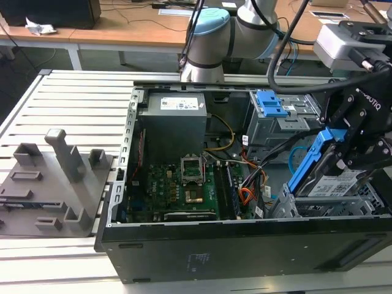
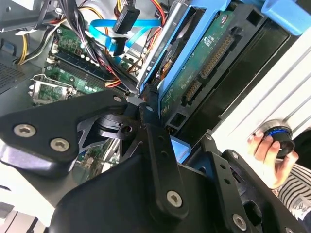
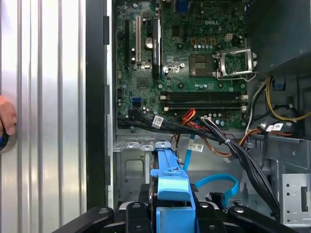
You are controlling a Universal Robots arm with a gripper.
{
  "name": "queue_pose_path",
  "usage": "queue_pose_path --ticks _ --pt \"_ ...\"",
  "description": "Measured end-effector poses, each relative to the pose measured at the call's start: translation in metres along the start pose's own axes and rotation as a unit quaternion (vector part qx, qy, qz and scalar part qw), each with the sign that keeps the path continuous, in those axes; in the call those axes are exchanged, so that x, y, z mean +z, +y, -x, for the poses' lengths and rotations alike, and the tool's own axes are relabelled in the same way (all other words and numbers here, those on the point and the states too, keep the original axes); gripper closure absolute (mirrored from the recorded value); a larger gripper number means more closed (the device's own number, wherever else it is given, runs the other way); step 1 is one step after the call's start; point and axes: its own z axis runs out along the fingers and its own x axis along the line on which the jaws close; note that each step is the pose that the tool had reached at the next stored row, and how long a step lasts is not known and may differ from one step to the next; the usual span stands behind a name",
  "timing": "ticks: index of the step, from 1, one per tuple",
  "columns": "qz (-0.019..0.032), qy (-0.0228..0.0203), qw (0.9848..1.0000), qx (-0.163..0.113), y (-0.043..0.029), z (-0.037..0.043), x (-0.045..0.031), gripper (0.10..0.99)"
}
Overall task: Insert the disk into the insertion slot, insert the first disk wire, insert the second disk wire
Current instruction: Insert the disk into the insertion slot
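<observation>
My gripper [image 1: 343, 153] is shut on the disk [image 1: 335, 184], a silver drive with a white label in a bright blue carrier [image 1: 311, 160]. The disk hangs tilted, its lower end just over the insertion slot [image 1: 318, 207], a low grey cage at the exterior view's right inside the open computer case. In the second wrist view the disk's green underside [image 2: 206, 58] runs between my black fingers [image 2: 156, 141]. The first wrist view shows the blue carrier [image 3: 170, 182] over the grey cage [image 3: 130, 165]. The light-blue second disk wire [image 3: 218, 180] loops loose beside it. The first disk wire, an orange, red and black bundle [image 1: 247, 195], lies nearby.
A taller grey cage with a blue latch [image 1: 272, 104] stands behind the slot. The motherboard [image 1: 177, 184] and power supply [image 1: 174, 119] fill the case's left part. A grey fixture [image 1: 55, 184] sits on the slatted table. A person's hand [image 2: 265, 148] is beside the case.
</observation>
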Motion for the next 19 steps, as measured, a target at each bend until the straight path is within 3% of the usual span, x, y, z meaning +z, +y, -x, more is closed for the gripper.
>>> queue_pose_path --ticks 3,8,9,12,15,16,17,19 --pt "0.0 0.0001 1.0 0.0 -0.0002 0.0 0.0057 0.722" --pt "0.0 0.0001 1.0 0.0 -0.0003 0.0 0.006 0.71" --pt "0.0 0.0 1.0 0.0 -0.0002 0.0 0.0061 0.647" --pt "0.0 0.0002 1.0 0.0 -0.0003 0.0 0.0061 0.647" --pt "0.0 0.0001 1.0 0.0 -0.0003 0.0 0.0062 0.725" --pt "0.0 0.0001 1.0 0.0 -0.0002 0.0 0.0063 0.851" --pt "0.0 0.0001 1.0 0.0 -0.0003 0.0 0.0063 0.91" --pt "0.0 0.0001 1.0 0.0 -0.0002 0.0 0.0064 0.91"
